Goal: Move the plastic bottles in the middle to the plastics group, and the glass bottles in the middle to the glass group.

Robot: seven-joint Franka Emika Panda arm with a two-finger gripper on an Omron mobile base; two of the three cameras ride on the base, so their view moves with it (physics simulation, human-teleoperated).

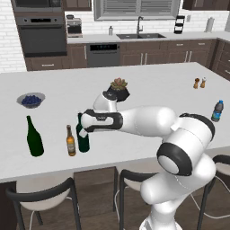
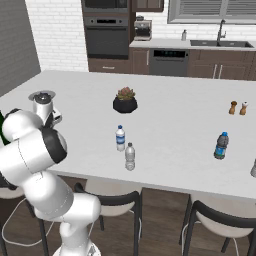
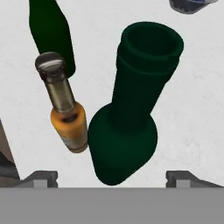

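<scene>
So the big white surface (image 1: 148, 85) carries everything here, and the arm is stretched way out to the left over it, with the fingers (image 3: 112, 178) hanging right above the straight-sided green glass bottle (image 1: 82, 134). That bottle stands upright at the near left part of the surface, just beside the brown beer bottle (image 1: 70, 141), and the wider wine bottle (image 1: 34, 138) is a bit further left, so it looks to me like the green one is already sitting in with the glass group. In the hand view I'm looking almost straight down its open neck, so its long axis runs up toward the hand, and the two finger tips sit spread wide on either side of it, well clear of the glass, holding nothing. My guess is the drop-off is done or nearly so, and the next thing is just lifting straight up along that axis without clipping the beer bottle, which is really close on one side. What's left is the two clear water bottles, the one with the blue label (image 2: 120, 138) and the plain one (image 2: 130, 156), both upright in the middle near the front edge, well to the right of the hand. The blue-tinted bottle (image 2: 220, 145) they need to join stands far right. Small stuff: the potted plant (image 2: 125, 101), a bowl of blueberries (image 1: 31, 99), and the shakers (image 2: 238, 108).
</scene>
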